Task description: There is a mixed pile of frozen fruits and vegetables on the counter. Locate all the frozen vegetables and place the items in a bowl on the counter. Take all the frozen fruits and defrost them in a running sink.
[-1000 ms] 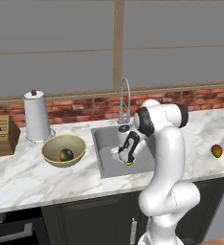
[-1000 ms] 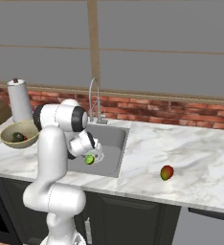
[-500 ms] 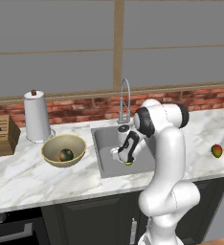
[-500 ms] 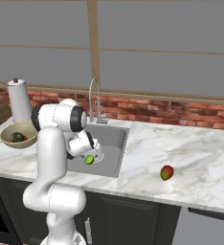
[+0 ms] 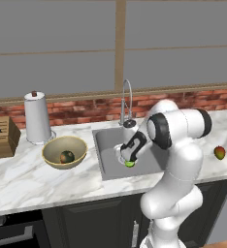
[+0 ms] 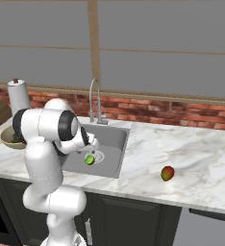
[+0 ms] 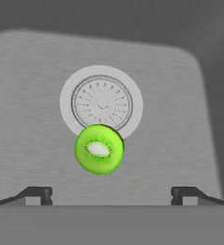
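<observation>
While the gripper (image 7: 111, 194) is spread wide at the frame's bottom, the kiwi slice (image 7: 99, 149) looks slippery; grab its round sides.

A white paper towel roll (image 5: 38, 118) stands upright beside a wooden knife block (image 5: 1, 137); red brick backsplash (image 5: 86, 109) behind.

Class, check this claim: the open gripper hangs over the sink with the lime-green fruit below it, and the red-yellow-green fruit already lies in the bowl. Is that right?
Not quite. The red-yellow-green fruit lies on the counter to the right of the sink, not in the bowl, as the right base view shows. The rest stands: the open gripper hangs over the sink with the lime-green fruit below it.
</observation>
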